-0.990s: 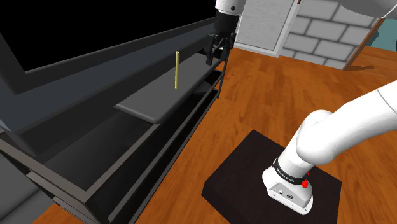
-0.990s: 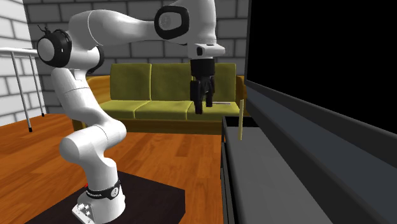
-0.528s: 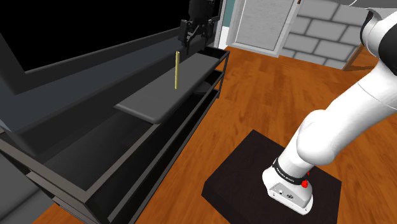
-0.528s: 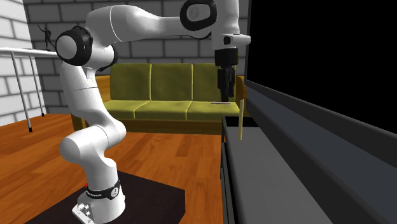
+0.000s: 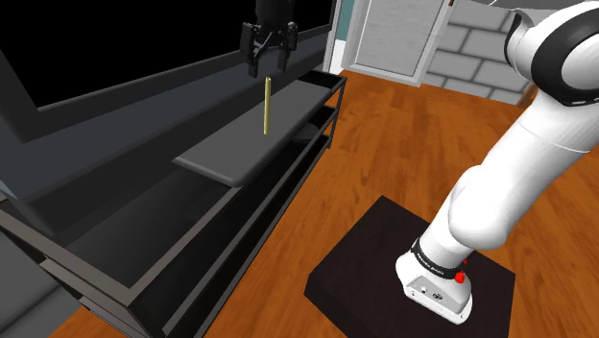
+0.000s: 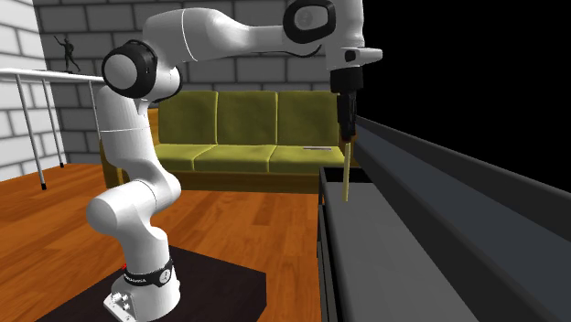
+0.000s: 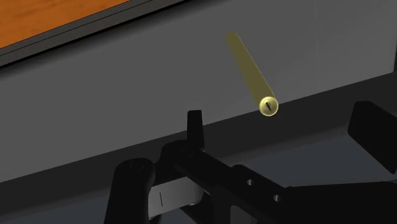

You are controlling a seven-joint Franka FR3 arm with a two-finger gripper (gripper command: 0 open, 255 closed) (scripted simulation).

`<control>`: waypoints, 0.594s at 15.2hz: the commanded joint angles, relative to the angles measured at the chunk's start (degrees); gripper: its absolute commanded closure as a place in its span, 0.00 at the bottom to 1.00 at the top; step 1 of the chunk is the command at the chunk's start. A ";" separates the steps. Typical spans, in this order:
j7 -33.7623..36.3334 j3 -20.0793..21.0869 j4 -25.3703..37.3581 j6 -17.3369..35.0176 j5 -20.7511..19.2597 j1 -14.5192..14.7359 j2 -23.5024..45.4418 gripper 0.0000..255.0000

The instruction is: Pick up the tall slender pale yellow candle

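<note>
A dark grey shelf unit stood on a wooden floor. A white arm rose from a black stand and arched over the top shelf. Its black gripper hung just above a slender pale yellow candle. The candle stood upright on that shelf. The jaws were spread wide, touching nothing.

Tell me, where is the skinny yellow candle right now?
In the shoulder view the candle stands upright on the dark grey shelf, left of the middle, just below the open gripper.
</note>
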 commanded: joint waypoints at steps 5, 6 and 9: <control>-0.25 -0.18 -4.61 3.73 0.26 -0.11 -0.97 0.00; -0.24 -0.18 -4.60 3.72 0.25 -0.11 -0.97 0.00; -0.25 -0.18 -4.59 3.71 0.25 -0.11 -0.97 1.00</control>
